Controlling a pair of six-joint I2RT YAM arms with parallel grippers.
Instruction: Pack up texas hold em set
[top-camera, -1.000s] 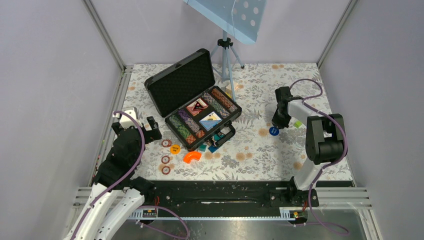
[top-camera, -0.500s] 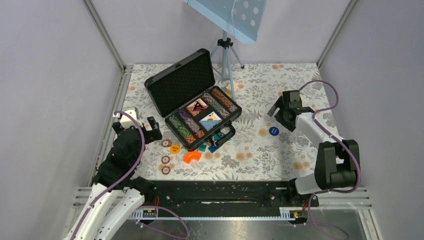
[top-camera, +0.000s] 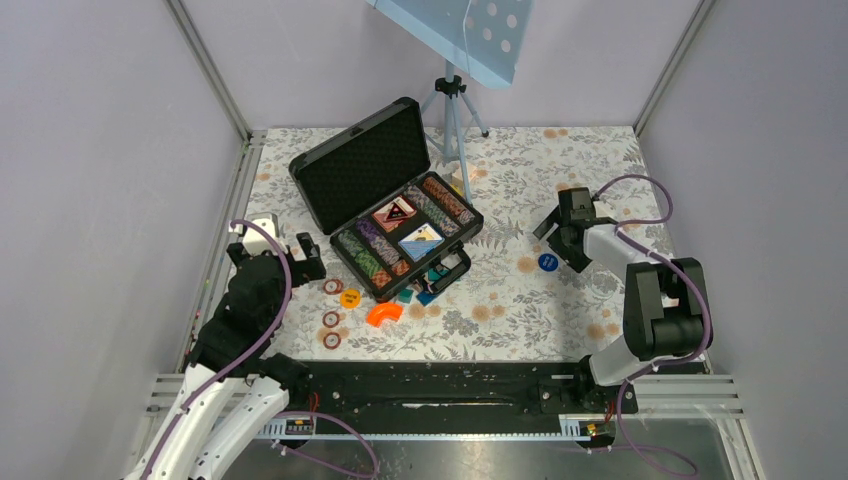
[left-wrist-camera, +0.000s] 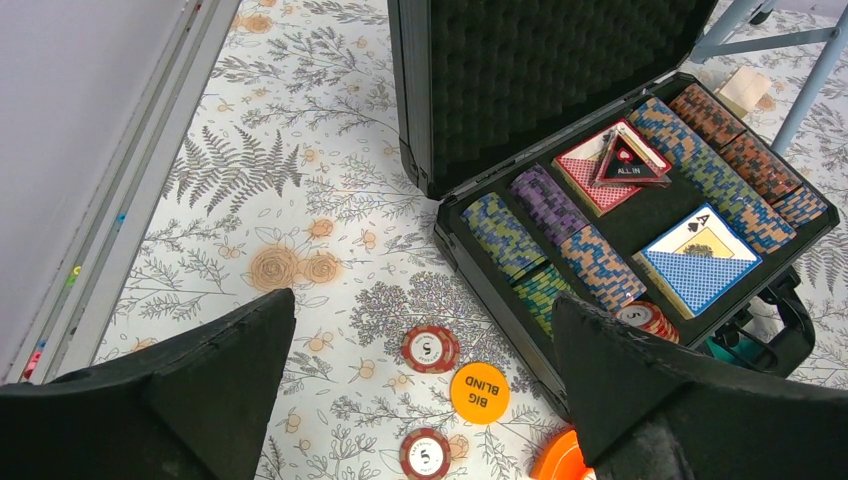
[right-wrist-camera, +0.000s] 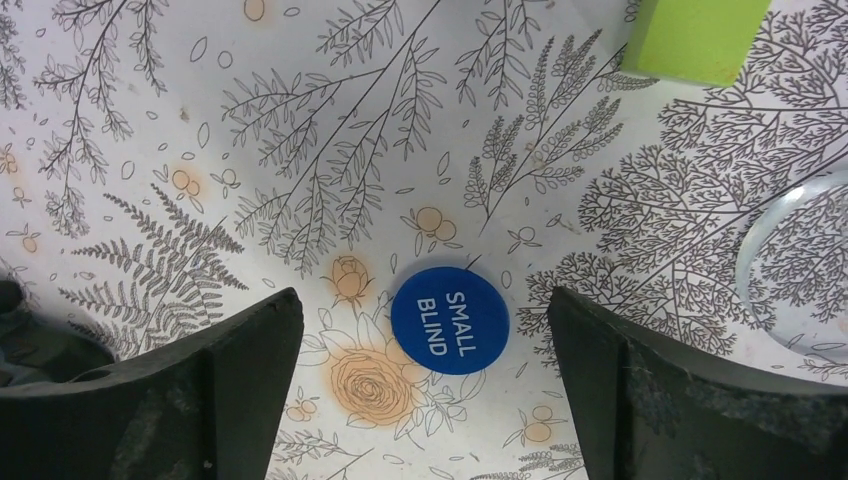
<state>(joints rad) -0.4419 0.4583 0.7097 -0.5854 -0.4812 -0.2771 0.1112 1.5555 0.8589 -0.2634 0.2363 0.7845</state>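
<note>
Lifted off the round blue plastic "SMALL BLIND" disc (top-camera: 547, 262), the right gripper (top-camera: 557, 243) now stands wide apart and empty. From above, the disc lies just beside it, well right of the open black hard briefcase (top-camera: 360, 170).

Left wrist: the left gripper (left-wrist-camera: 422, 305), wide apart and empty, faces the briefcase (left-wrist-camera: 540, 70), with a red-striped round chip (left-wrist-camera: 430, 348) lying between its fingers.

Right wrist: the disc (right-wrist-camera: 449, 318) lies midway between the spread fingers (right-wrist-camera: 250, 380).

Black-and-white arms (top-camera: 655, 320), purple cables (top-camera: 630, 178)
</note>
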